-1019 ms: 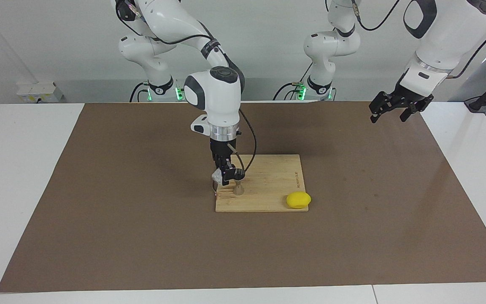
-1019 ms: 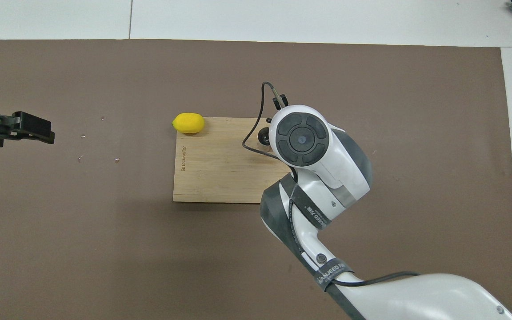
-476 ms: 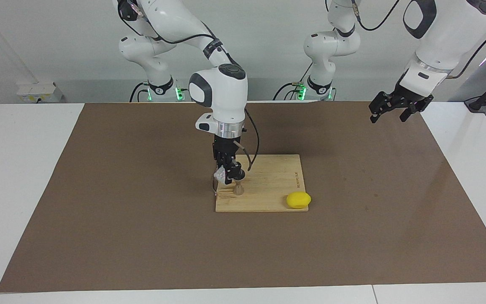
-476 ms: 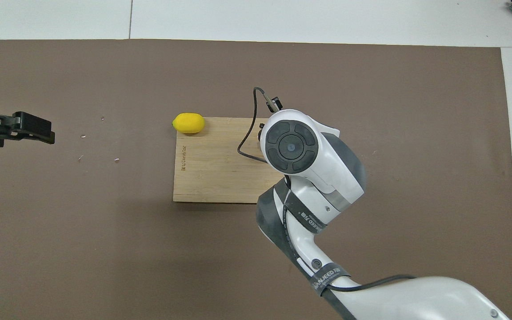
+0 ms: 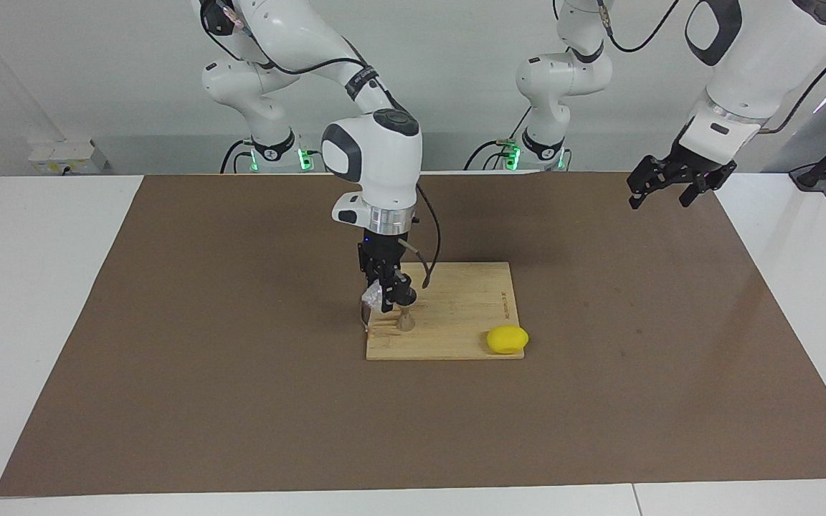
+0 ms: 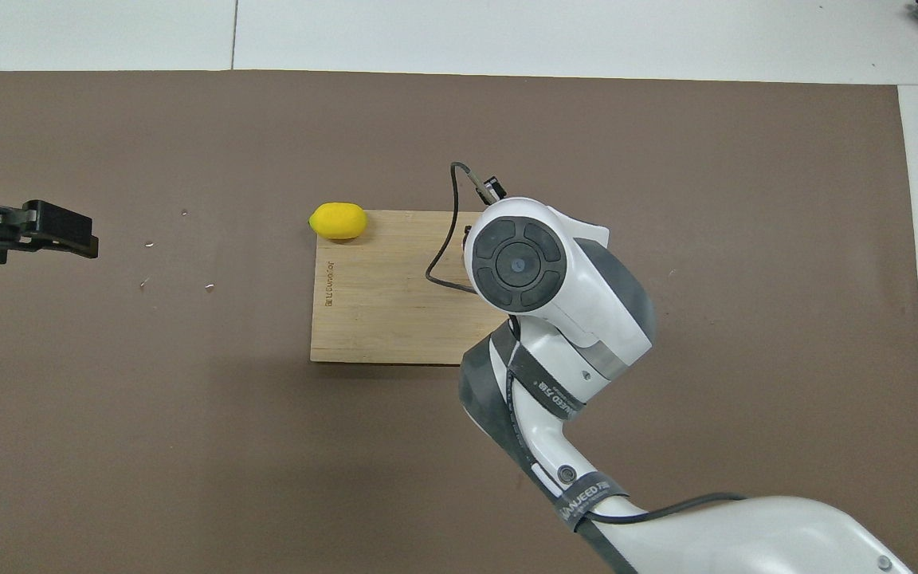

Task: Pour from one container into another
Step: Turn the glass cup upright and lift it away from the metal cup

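Across the white table [image 5: 40,287] lies a brown mat [image 5: 241,401], and on the mat sits a wooden cutting board [image 5: 470,301], the landmark for everything else. From the right arm's end of the table the right arm [image 5: 373,154] reaches down over the board's corner that lies toward its own end and farther from the robots. Its right gripper [image 5: 384,304] hangs just above that corner, clamped on the clear glass cup [image 5: 370,296], which is held tilted at the gripper's side, off the board's surface. Directly below the gripper the metal jigger [image 5: 405,320] stands upright on the board, close to the board's edge, its upper cone just under the gripper's fingertips; whether cup and jigger touch cannot be told. On the board's other corner farther from the robots, toward the left arm's end, rests a yellow lemon [image 5: 507,340], barely past the board's edge. The left arm waits well apart from the board, its left gripper [image 5: 660,192] raised over the mat's edge at its own end of the table with its jaws spread wide and holding nothing.

From overhead, the right arm's wrist covers the cup, the jigger and the gripper entirely; only a cable loop shows over the board. Any liquid in the cup cannot be made out, and the left gripper is cut off at the frame's edge there.
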